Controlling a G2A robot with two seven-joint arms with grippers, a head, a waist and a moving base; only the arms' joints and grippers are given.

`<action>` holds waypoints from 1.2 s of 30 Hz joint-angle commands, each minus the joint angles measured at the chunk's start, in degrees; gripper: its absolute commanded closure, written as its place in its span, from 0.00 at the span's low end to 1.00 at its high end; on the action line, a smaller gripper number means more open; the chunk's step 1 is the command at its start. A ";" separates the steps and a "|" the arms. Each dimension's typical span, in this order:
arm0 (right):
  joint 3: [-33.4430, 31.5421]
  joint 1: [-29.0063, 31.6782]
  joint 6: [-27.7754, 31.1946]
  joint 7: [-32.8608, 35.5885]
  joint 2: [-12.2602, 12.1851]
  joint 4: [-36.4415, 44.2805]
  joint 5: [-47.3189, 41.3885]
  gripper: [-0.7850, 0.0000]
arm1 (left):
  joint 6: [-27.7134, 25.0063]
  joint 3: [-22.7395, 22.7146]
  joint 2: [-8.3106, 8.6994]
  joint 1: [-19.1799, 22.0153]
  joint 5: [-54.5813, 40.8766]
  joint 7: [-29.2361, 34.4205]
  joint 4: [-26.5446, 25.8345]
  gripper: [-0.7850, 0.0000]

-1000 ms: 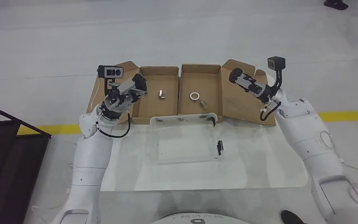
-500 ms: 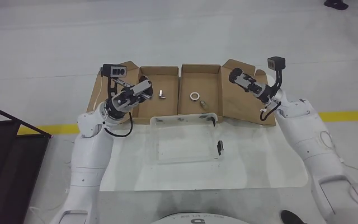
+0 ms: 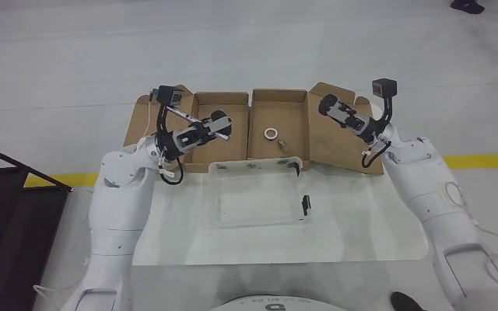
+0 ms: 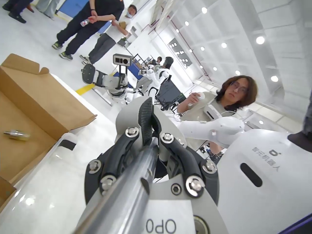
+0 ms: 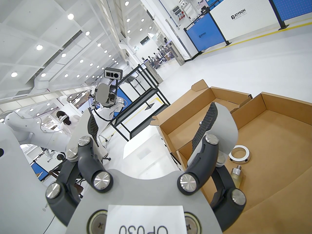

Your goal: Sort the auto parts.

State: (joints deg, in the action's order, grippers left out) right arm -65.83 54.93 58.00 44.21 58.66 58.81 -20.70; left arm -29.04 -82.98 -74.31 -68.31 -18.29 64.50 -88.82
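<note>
A: Any change over the last second?

B: Yes. A clear swing of the left gripper (image 3: 220, 123), from over the outer cardboard flap to above the floor of the left box (image 3: 233, 152).

A: Carrying anything?

B: Pinched shut on a shiny metal rod (image 4: 136, 171), with the rod running back past the palm toward the wrist camera. Held in the air above the box, not yet lying in it.

A: And the other side?

B: No movement there. Right gripper (image 5: 152, 113) parked as before above the outer flap of the right box (image 3: 294, 117), fingers spread wide, nothing between them.

A: Anything already lying in place?

B: In the right box, a silver ring (image 3: 271, 134) and, just beside it, a small brass-coloured fitting (image 3: 283, 143). On the white table (image 3: 366, 225), nearer the robot, a black part (image 3: 306, 205) at the right edge of a clear tray (image 3: 257, 194). Inside or outside the rim, cannot tell. Well apart from both boxes in any case.

A: Meaning for the task?

B: Probably the delivery stage for the rod: brought over its box, with release seemingly next. Worth lowering first, since a round rod let go from a height could roll or bounce. After that, likely the black part to collect.
</note>
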 commanded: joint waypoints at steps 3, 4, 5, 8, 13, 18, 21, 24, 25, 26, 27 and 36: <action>0.00 0.00 0.00 0.00 0.00 0.00 0.00 0.04 | -0.94 0.40 0.31 -0.14 2.83 -1.45 -0.36 1.00; 0.00 0.00 0.00 0.00 0.00 0.00 0.00 0.03 | -1.28 0.46 0.40 -0.14 3.65 -1.88 -0.41 1.00; 0.00 0.00 0.00 0.00 0.00 0.00 0.00 0.04 | -1.32 0.66 0.44 -0.19 3.71 -2.26 -0.45 1.00; 0.00 0.00 0.00 0.00 0.00 0.00 0.00 0.04 | -1.01 0.80 0.63 0.06 4.48 -3.70 -0.27 1.00; 0.00 0.00 0.00 0.00 0.00 0.00 0.00 0.04 | 4.58 1.67 0.74 2.34 8.78 -9.70 2.34 1.00; 0.00 0.00 0.00 0.00 0.00 0.00 0.00 0.05 | 7.95 6.24 0.53 6.57 21.72 -15.40 8.37 1.00; 0.00 0.00 0.00 0.00 0.00 0.00 0.00 0.04 | 8.82 9.18 0.29 8.90 26.47 -16.75 13.04 1.00; 0.00 0.00 0.00 0.00 0.00 0.00 0.00 0.03 | 7.31 11.38 0.16 10.66 32.17 -19.75 16.99 1.00; 0.00 0.00 0.00 0.00 0.00 0.00 0.00 0.04 | 6.52 12.05 0.06 10.95 33.37 -21.11 18.19 1.00; 0.00 0.00 0.00 0.00 0.00 0.00 0.00 0.04 | 5.70 12.58 0.01 11.35 34.94 -22.60 19.42 1.00; 0.00 0.00 0.00 0.00 0.00 0.00 0.00 0.04 | 4.88 13.07 -0.07 11.69 36.00 -24.04 20.57 1.00; 0.00 0.00 0.00 0.00 0.00 0.00 0.00 0.02 | 3.20 17.05 -0.86 16.42 45.11 -34.34 31.83 1.00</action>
State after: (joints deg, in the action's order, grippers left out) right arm -65.83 54.93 58.00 44.21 58.66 58.81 -20.70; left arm -25.66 -66.52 -75.07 -52.36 24.89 31.93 -58.29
